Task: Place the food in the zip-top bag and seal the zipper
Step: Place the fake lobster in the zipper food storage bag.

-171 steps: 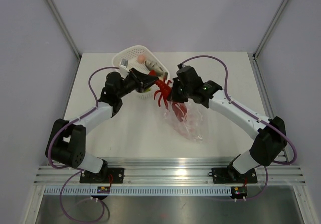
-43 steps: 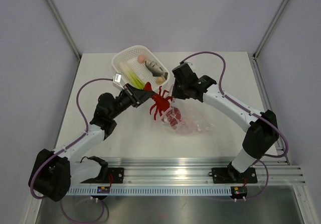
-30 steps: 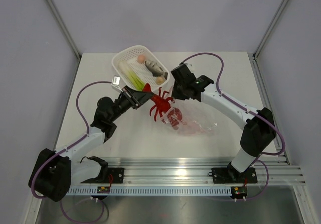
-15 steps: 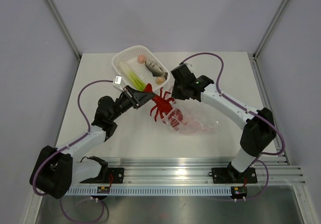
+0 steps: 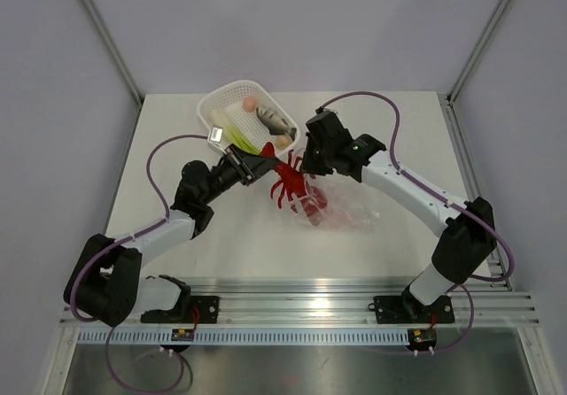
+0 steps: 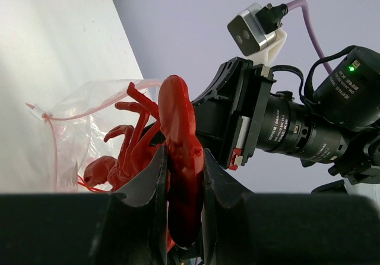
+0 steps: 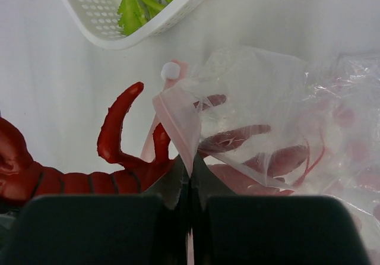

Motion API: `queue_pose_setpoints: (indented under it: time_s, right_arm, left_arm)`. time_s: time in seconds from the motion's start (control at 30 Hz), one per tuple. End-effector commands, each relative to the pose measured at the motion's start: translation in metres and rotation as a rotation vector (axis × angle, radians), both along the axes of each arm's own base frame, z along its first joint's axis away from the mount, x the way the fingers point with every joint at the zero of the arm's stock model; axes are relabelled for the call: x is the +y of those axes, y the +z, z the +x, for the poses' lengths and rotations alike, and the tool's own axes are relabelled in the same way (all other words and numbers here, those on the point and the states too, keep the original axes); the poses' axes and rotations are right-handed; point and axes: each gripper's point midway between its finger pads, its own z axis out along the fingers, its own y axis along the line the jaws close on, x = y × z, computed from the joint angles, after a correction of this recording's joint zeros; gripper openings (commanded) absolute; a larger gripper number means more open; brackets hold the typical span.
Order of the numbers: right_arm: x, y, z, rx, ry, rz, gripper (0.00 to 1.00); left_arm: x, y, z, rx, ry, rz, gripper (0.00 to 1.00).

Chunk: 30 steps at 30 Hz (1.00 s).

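Observation:
My left gripper (image 5: 263,162) is shut on the tail of the red lobster (image 5: 291,182), also seen in the left wrist view (image 6: 181,152). The lobster's claws and legs reach into the mouth of the clear zip-top bag (image 5: 341,213). My right gripper (image 5: 312,168) is shut on the bag's upper mouth edge (image 7: 178,119) and holds it lifted, with the pink zipper strip at that edge. The lobster's claw (image 7: 116,128) lies at the opening. The grey fish (image 5: 273,120), the green vegetable (image 5: 237,135) and a peach piece (image 5: 250,104) lie in the white basket (image 5: 213,105).
The white perforated basket stands at the back, just behind both grippers, its rim close to the bag mouth in the right wrist view (image 7: 101,33). Bare white table (image 5: 177,129) lies to the left and at the front. The right arm (image 5: 416,196) spans the right side.
My left gripper has moved the lobster a little toward the front. The right gripper kept hold of the bag edge.

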Motion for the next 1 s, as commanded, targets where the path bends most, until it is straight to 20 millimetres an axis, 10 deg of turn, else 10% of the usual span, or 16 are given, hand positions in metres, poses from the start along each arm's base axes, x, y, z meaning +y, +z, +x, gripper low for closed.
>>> queue_pose_setpoints:
  time_s: [0.0, 0.97]
  right_arm:
    - [0.013, 0.022, -0.001, -0.046, 0.025, 0.063, 0.0]
    - [0.007, 0.01, 0.014, -0.035, -0.032, 0.0, 0.0]
  left_arm:
    - [-0.004, 0.046, 0.001, -0.149, -0.02, -0.061, 0.0]
    - [0.001, 0.04, -0.022, -0.209, -0.059, -0.067, 0.0]
